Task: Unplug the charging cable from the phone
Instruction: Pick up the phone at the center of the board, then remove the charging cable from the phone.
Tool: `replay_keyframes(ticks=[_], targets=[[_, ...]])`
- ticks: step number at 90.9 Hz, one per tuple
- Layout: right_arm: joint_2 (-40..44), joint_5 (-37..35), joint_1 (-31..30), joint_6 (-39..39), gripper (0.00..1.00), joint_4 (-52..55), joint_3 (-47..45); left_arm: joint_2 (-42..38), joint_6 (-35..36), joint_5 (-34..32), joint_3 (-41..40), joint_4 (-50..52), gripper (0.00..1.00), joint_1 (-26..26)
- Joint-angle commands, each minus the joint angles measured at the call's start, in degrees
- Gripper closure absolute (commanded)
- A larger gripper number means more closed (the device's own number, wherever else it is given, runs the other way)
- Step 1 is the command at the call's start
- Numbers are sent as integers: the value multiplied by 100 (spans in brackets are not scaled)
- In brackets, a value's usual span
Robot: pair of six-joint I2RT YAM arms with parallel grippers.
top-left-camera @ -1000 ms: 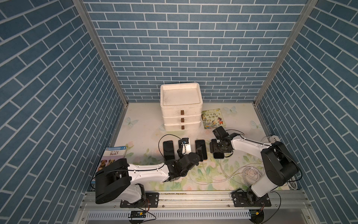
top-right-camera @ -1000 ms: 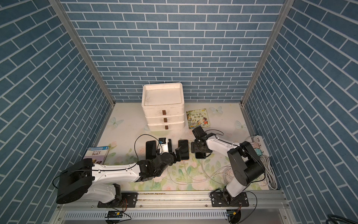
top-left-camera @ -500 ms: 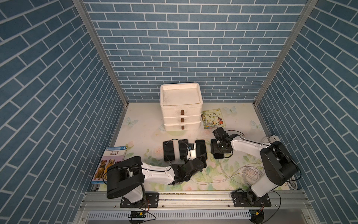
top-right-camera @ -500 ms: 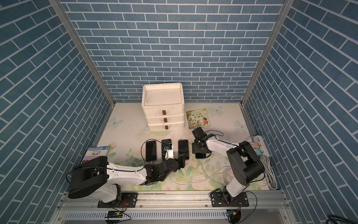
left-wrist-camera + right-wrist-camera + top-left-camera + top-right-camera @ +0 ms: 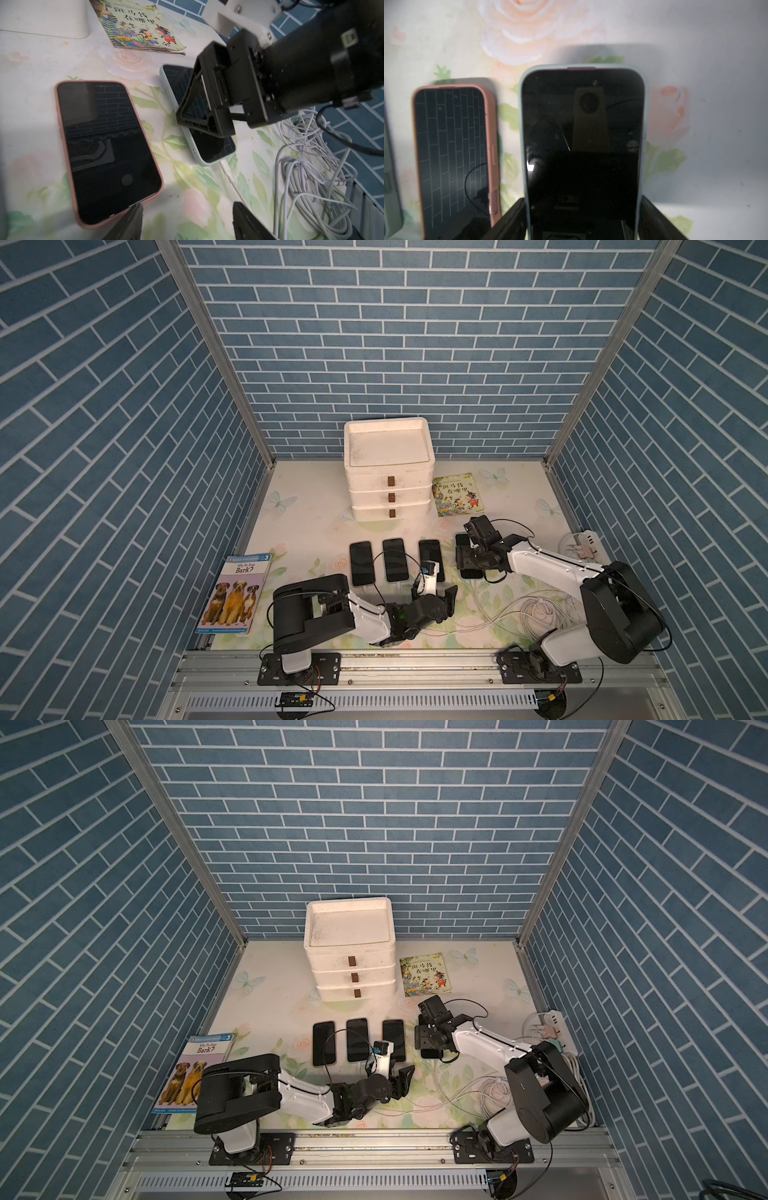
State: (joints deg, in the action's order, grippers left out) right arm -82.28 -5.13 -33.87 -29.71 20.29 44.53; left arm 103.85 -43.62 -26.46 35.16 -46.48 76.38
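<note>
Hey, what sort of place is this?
Likely a robot test booth, not a real room: printed blue brick walls, two arms bolted to an aluminium rail, phones on a floral tabletop.

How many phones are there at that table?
4, in one row before the white drawers: left phone, middle phone, third phone, and fourth phone, rightmost, between the fingers of the right gripper.

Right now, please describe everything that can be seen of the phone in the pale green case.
The phone in the pale green case is a little above the flowered table cover, its dark glossy screen up. A white cable is plugged into its end nearest the robot. The right gripper holds it, fingers against both long sides.
</note>
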Motion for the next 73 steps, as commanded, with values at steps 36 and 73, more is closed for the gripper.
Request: replay_keyframes(ticks=[36, 73], targets=[[1177, -56, -22, -205, 76, -712, -582, 1027, 340, 1012, 347, -1548, 26, 171], [1637, -21, -23, -350, 79, -1102, -815, 1396, 336, 1262, 670, -1439, 35, 166]])
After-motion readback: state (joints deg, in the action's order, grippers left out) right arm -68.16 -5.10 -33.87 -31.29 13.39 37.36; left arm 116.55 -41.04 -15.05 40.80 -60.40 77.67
